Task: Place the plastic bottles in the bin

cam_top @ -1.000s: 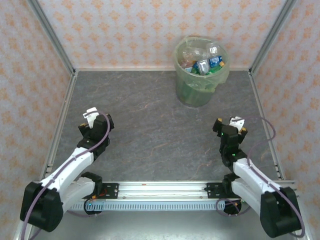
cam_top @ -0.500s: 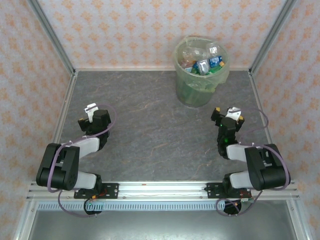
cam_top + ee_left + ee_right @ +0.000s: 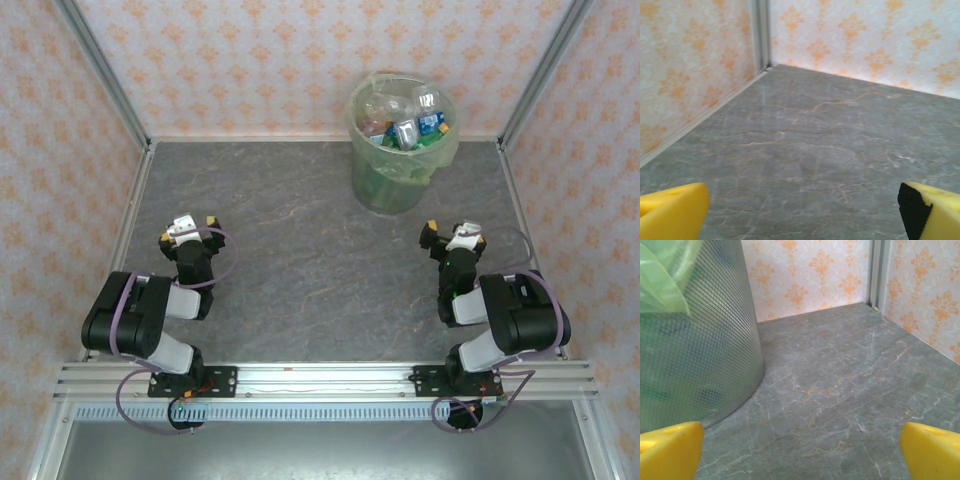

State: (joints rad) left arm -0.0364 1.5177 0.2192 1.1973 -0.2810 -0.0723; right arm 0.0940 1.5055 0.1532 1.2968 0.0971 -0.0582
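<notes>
The bin [image 3: 388, 190] stands upright on the grey marbled surface [image 3: 300, 270] at about 1 o'clock in the top view, close to the far wall [image 3: 250, 70]. The plastic bottles [image 3: 405, 128] lie heaped inside it, reaching roughly to the rim; clear bodies, a blue label and green plastic can be made out. A thin green liner bag [image 3: 660, 285] folds over the rim. The left fingers [image 3: 212, 220] hover at about 9 o'clock above the surface and are spread wide. In the left wrist view, their yellow tips occupy the two lower corners, with the surface visible between them and the far left corner at 11 o'clock. The right fingers [image 3: 430, 227] sit at about 3 o'clock, also spread wide and well apart from the bin, which lies at roughly 11 o'clock from them. In the right wrist view, the mesh-patterned bin wall occupies the 9 o'clock side. Both arms are folded low near the mounting rail [image 3: 320, 378] at 6 o'clock.
</notes>
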